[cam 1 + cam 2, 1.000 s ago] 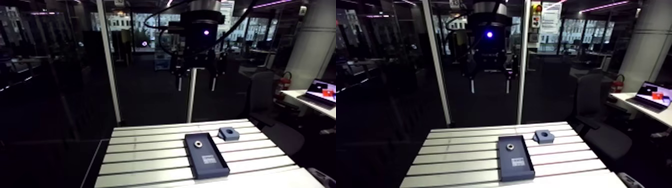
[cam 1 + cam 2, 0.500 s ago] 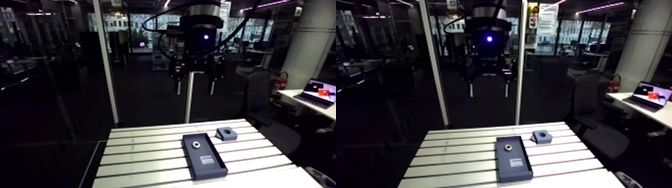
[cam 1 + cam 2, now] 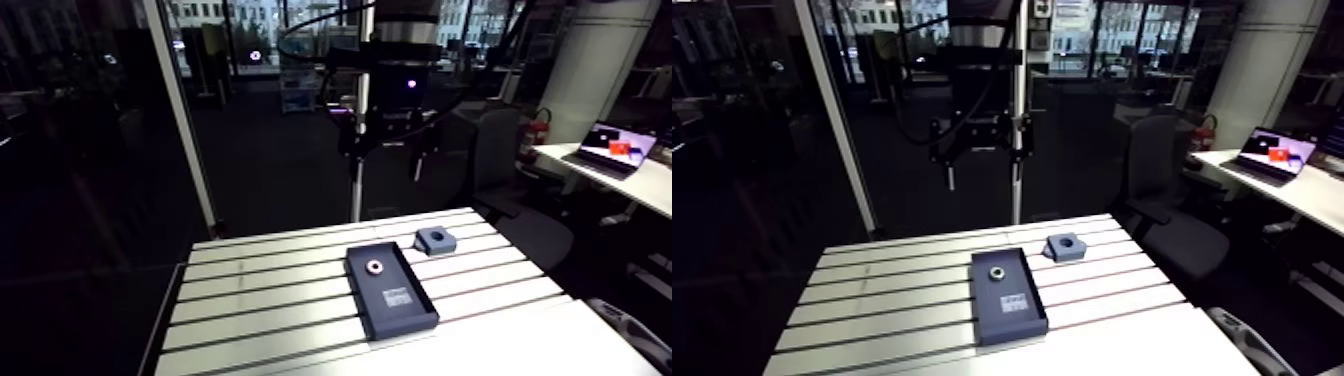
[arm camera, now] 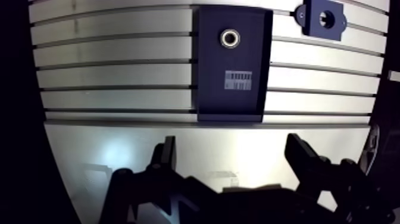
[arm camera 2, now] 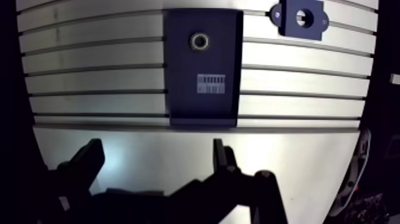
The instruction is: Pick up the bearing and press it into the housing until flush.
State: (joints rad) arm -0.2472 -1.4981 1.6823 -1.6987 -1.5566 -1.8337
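Note:
A small metal ring bearing (image 4: 230,39) lies in a dark rectangular tray (image 4: 232,95) near its far end; a white barcode label sits mid-tray. The dark housing block (image 4: 322,19), with a round bore, rests flat on the table just beyond the tray's far corner, off to one side. My gripper (image 4: 233,156) is open with nothing between its fingers, high above the table's smooth near strip, well short of the tray. In the arm view the gripper (image 3: 982,172) hangs far above the tray (image 3: 395,305), bearing (image 3: 373,267) and housing (image 3: 435,238).
The slotted aluminium table (image 3: 260,290) carries only the tray and the housing. A light upright frame post (image 3: 170,120) stands behind its far left corner and a second post (image 3: 354,195) behind the middle. A smooth plate (image 4: 196,143) borders the slots under the gripper.
The whole arm view has shifted, so the camera has moved and now looks down on the table more steeply. Tray, bearing and housing stay put. The gripper stays open and high.

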